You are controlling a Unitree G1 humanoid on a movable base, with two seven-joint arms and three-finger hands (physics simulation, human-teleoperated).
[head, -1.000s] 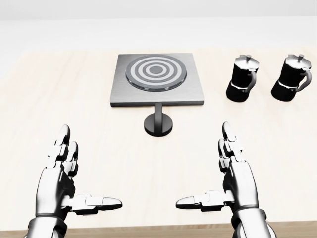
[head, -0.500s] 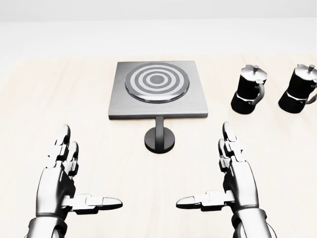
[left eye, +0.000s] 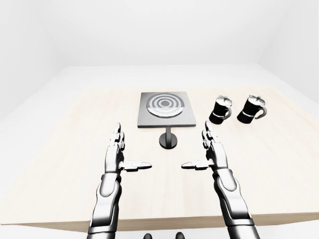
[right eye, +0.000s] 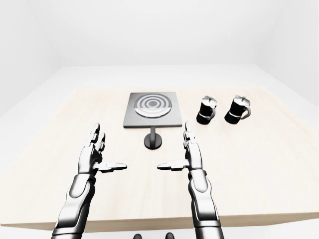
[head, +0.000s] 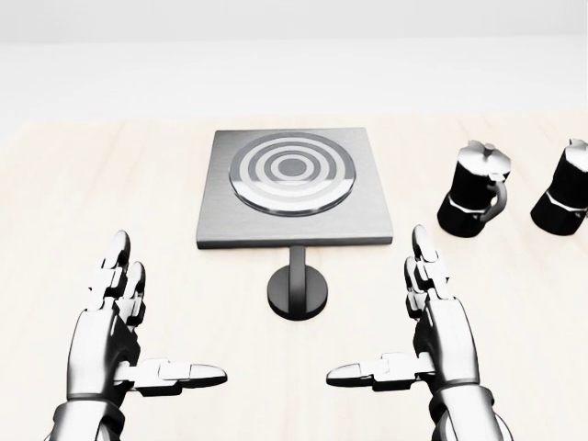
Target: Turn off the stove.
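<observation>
Stove sits at the upper middle of the head view, a square grey plate with a ringed burner, resting on the pale wooden counter. Just below its lower edge a short stem leads to a round black knob, which sits a little below the plate's edge and lies between the two hands. The left hand hovers at the lower left with fingers straight and thumb spread toward the middle, holding nothing; the right hand mirrors it at the lower right, likewise spread and empty. Neither touches the knob. Two black moka pots stand to the right of the stove, the nearer pot apart from the plate, the farther pot cut by the right edge.

In the left-eye view the whole counter shows, with the stove near its middle, the pots side by side to the right, and both forearms reaching in from the bottom.

The right-eye view shows the same layout, shifted slightly left.
</observation>
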